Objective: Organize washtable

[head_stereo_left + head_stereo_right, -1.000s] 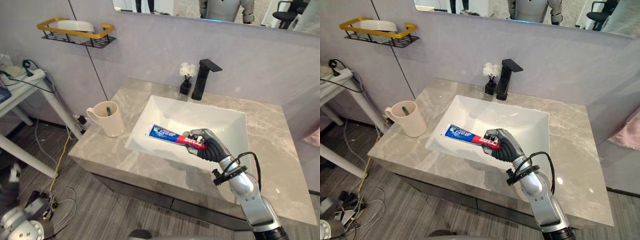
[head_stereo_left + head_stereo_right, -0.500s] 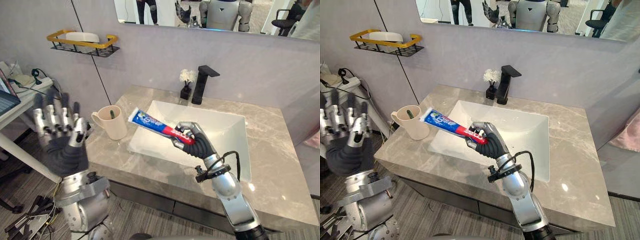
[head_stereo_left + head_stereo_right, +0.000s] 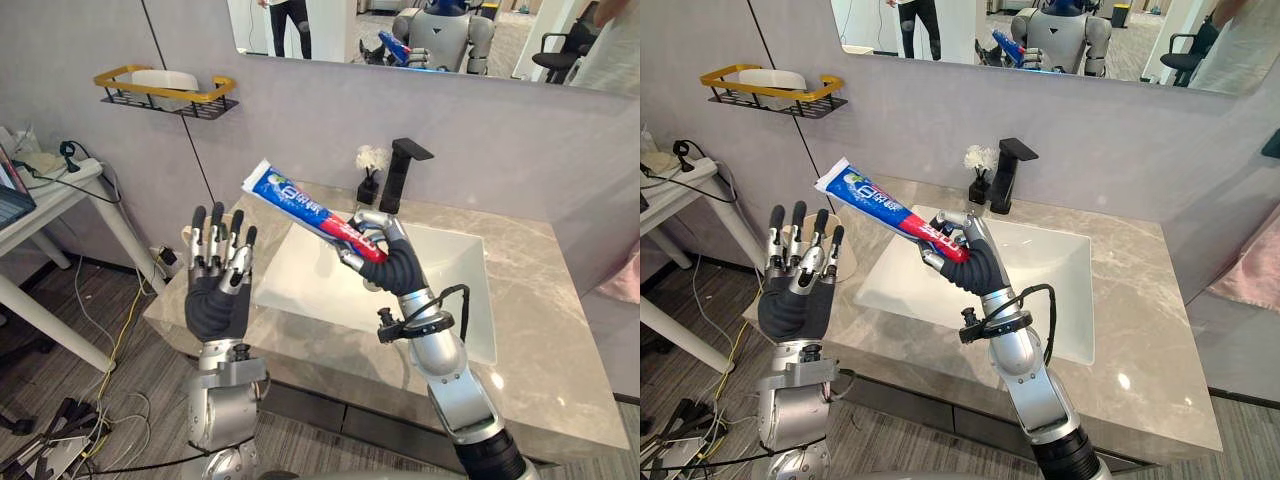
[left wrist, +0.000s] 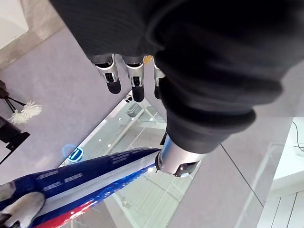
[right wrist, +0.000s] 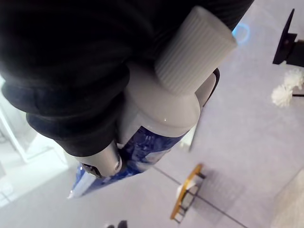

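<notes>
A blue, red and white toothpaste tube [image 3: 300,205] is held in the air over the left side of the white sink [image 3: 440,270]. My right hand [image 3: 395,265] is shut on its red end, and the white ribbed cap [image 5: 194,45] sticks out past the hand. The tube's flat end points up and to the left. My left hand [image 3: 218,300] is raised at the counter's left edge, open, fingers straight up, palm toward me. It stands apart from the tube. A beige cup [image 3: 186,236] peeks out behind its fingers.
A black faucet [image 3: 397,175] and a small vase of white flowers [image 3: 372,170] stand behind the sink. A yellow-rimmed wall shelf [image 3: 165,85] holds a white soap dish. A white side table [image 3: 40,190] with cables stands at the left. The grey marble counter [image 3: 545,330] extends right.
My right hand has lifted the toothpaste tube out of the sink, up and to the left. My left hand has risen and moved right, in front of the cup. The camera has shifted.
</notes>
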